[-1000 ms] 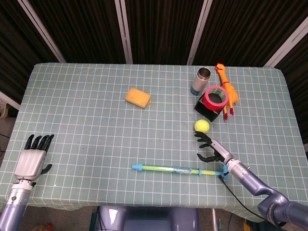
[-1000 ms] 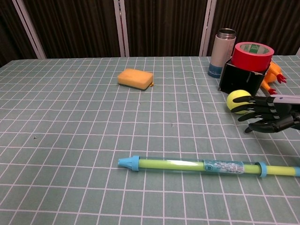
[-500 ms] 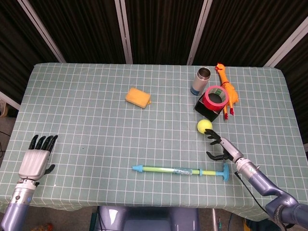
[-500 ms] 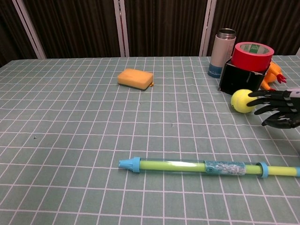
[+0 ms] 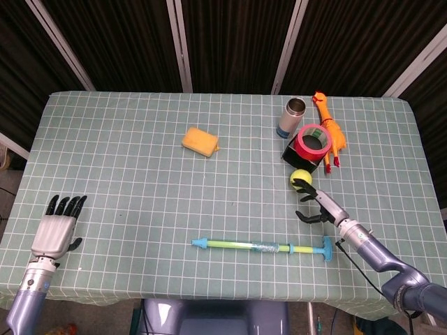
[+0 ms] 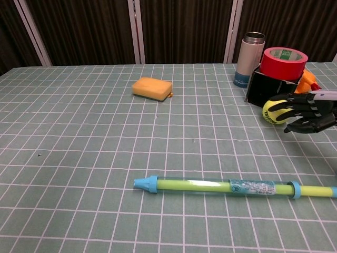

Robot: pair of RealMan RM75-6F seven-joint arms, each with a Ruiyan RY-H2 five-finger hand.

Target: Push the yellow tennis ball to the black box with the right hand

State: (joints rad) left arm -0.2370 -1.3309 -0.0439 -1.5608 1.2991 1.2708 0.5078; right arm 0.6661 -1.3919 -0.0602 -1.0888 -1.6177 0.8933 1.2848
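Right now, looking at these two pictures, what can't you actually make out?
- Whether the tennis ball touches the black box: too close to tell in either view.
- The chicken toy, chest view: mostly hidden behind the box and right hand.
- The left hand: outside the chest view.
- The bottle label: too small.

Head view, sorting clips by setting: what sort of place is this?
Probably a robot test setup: a table in checked cloth, dark curtains behind, and unrelated props like a sponge and tape roll.
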